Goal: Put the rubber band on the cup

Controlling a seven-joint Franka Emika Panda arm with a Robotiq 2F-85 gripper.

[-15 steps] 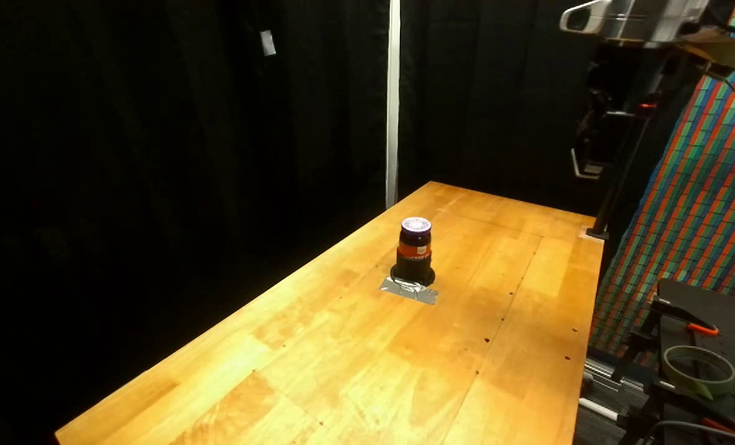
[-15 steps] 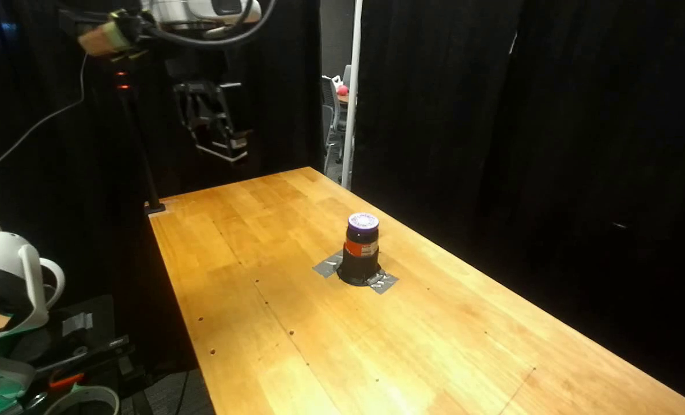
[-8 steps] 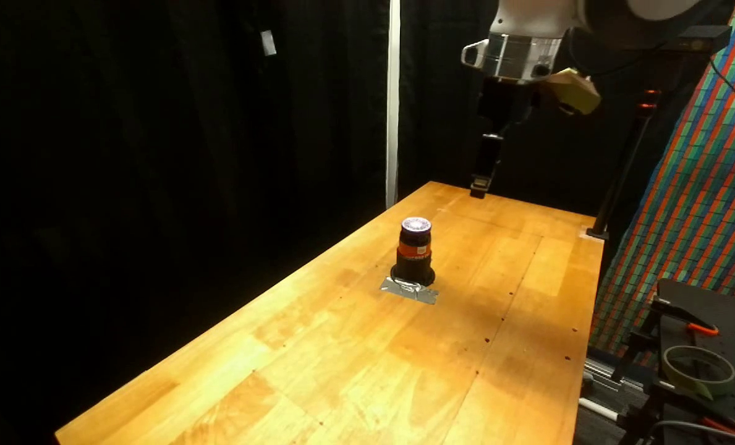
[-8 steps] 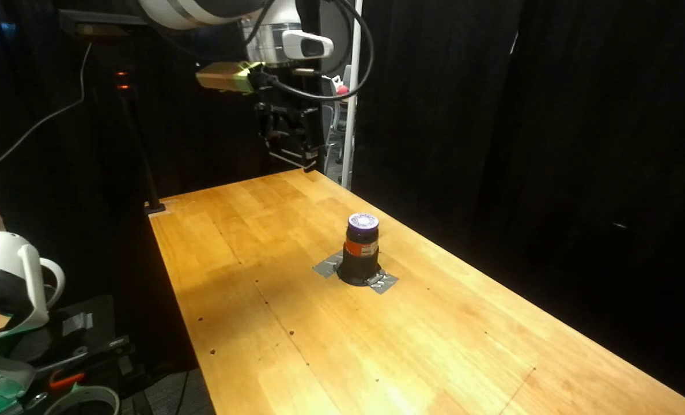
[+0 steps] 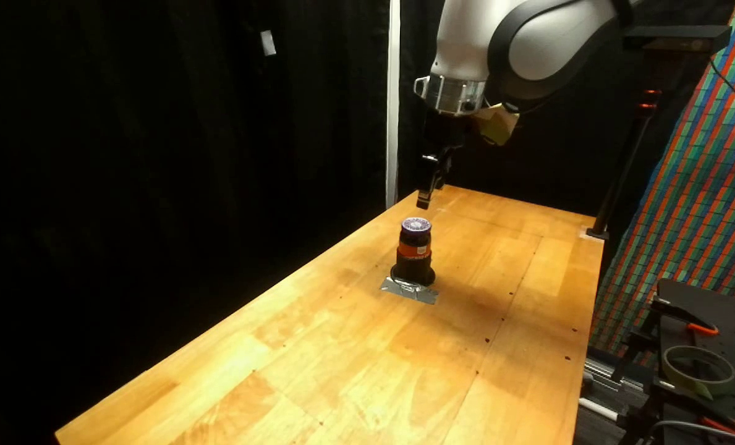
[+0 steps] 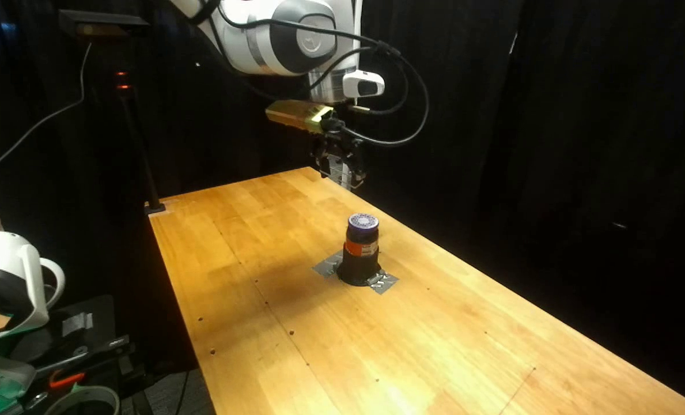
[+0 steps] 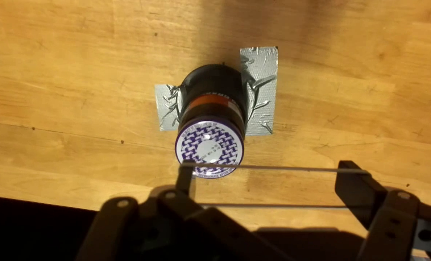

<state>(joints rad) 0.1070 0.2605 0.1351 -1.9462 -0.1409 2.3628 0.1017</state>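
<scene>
The black two-finger gripper (image 7: 269,177) is pointing downward, its fingers standing wide apart. A thin grey-brown rubber band (image 7: 287,168) is looping around both fingertips; the gripper is carrying it by outward stretch, and two straight strands are spanning the gap.

The cup (image 5: 415,250), a dark upright cylinder with an orange label and a round purple-and-white printed lid, is standing on the light-brown wooden table (image 5: 318,371). Two crinkled silver tape strips (image 7: 260,72) are overlapping the edge of its black foot on opposite sides and reaching onto the wood.

In the wrist view, one strand is crossing in front of the lid, and the finger on that view's left is covering part of the lid's edge; the finger on its right is appearing well to the side. In both exterior views, the fingertips are showing above the lid and apart from it. Their depth relative to the cup cannot be fairly judged.

The white-and-grey robot arm (image 5: 466,43) is hanging over the table, bearing a yellow block (image 6: 296,114) at the wrist. Black fabric curtains (image 5: 175,185) are hanging beyond the table.
</scene>
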